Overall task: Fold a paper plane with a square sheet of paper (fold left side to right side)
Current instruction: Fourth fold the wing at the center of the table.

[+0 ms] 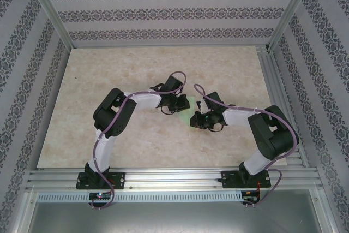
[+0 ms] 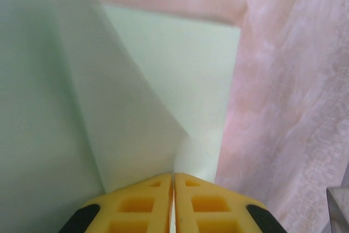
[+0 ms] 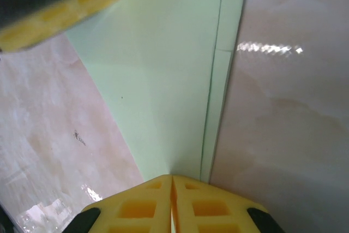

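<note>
Mid-fold here, so the trick imo is to go slow. I'd keep my right gripper [image 3: 172, 177] planted as the anchor so the square sheet of paper [image 2: 180, 69] can't skate on the slick-looking table [image 1: 136, 140]. Then my left gripper [image 2: 173, 175] carries the lifted left flap over to the right side in a low arc. Line the edges up first, and only then crease, working from the middle outward. Paper this thin will probably buckle or tear if I yank it.

Both sets of fingers are pressed together. On the left wrist cam the paper runs right up to my tips. A flap curls up just left of them, and the flat part lies straight ahead. I can't tell if a layer is actually caught between the fingers or if I'm only touching it.

On the right side, the sheet narrows to a point at my tips and fans out ahead, with a doubled edge ahead and slightly right. From above, the paper sits between my two grippers, which are near each other.
</note>
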Motion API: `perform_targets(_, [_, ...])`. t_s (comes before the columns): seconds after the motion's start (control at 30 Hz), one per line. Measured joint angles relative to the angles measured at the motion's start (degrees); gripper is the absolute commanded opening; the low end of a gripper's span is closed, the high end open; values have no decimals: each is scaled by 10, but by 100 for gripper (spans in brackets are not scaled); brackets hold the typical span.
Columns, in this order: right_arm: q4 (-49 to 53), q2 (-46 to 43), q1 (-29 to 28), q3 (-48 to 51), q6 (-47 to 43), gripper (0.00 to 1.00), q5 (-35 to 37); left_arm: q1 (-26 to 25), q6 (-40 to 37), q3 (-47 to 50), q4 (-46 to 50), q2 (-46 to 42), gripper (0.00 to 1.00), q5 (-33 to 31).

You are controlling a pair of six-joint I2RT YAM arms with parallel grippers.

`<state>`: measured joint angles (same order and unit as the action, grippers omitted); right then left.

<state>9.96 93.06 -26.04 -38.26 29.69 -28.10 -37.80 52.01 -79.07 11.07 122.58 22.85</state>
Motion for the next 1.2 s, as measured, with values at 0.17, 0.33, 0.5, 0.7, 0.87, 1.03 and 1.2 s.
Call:
perform_targets(0.17, [1, 0, -1, -1, 0, 10, 2, 30, -11, -19, 0, 11, 13, -14])
perform_targets(0.33, [1, 0, -1, -1, 0, 10, 2, 65, -26, -55, 8, 32, 14, -27])
perform_targets(0.5, [1, 0, -1, -1, 0, 10, 2, 77, -38, -97, 39, 55, 14, -20])
perform_targets(0.7, [1, -2, -1, -1, 0, 10, 2, 86, -60, -126, 64, 64, 18, -27])
perform_targets(0.87, [19, -13, -2, -2, 0, 12, 5, 124, -84, -131, 76, 57, 24, -59])
perform_targets(1.03, [72, -43, -2, -4, -1, 21, 19, 142, -98, -85, 84, -19, 30, -78])
perform_targets(1.2, [132, -102, 8, -31, -12, 29, 37, 138, -100, 12, 73, -153, 38, -78])
